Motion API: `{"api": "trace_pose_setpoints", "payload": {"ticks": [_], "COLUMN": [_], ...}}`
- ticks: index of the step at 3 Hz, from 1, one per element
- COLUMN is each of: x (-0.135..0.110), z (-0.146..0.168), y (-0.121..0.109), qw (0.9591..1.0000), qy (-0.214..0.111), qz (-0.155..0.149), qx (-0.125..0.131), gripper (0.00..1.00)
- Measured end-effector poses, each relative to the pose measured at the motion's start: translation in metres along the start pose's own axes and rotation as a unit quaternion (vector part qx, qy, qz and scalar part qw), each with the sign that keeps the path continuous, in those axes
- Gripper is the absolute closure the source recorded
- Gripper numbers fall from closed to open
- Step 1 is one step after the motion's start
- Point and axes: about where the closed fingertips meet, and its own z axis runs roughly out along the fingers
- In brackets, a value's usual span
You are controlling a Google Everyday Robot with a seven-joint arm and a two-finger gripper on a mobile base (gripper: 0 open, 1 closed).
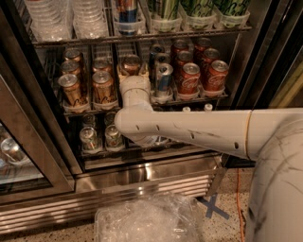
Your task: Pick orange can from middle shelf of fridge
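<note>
The gripper point(134, 81) is sitting inside the fridge point(142, 178), right at the front edge of the middle shelf point(78, 112), in the third lane from the left. From where I am standing the arm's thick white wrist is blocking it, so I cannot tell whether it is open or closed. The orange can point(131, 64) is standing upright just behind it in that same lane, its silver lid and upper half showing over the wrist; whether the two are touching is hidden. To the left, more copper cans point(103, 86) are lining up in the two lanes toward the shelf's left edge. To the right, a blue-and-silver can point(163, 78) is standing just beside the wrist, and red cola cans point(188, 78) are filling the lanes out to the right edge. The arm point(189, 128) is stretching across from the right, passing in front of the shelf's front edge. Above, clear plastic cups point(47, 19) and green cans point(199, 7) are lining the top rack. Below, small cans point(89, 138) are standing on the lower rack. A glass door point(19, 156) is closed at the left. On the floor, crumpled clear plastic point(151, 220) is lying near a blue tape cross point(213, 208).
</note>
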Motion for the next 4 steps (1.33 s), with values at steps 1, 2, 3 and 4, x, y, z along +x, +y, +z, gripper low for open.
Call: {"api": "trace_pose_setpoints", "payload": {"ticks": [1, 2, 3, 4], "x": [0.000, 0.000, -0.001, -0.026], "z": [0.000, 0.000, 0.000, -0.001], "y": [0.000, 0.000, 0.000, -0.008], "qw": [1.0000, 1.0000, 1.0000, 0.9998], "qy": [0.000, 0.000, -0.001, -0.020], "qz": [0.000, 0.000, 0.000, 0.001], "qx": [0.000, 0.000, 0.000, -0.006], "gripper": [0.62, 0.87, 1.00, 1.00]}}
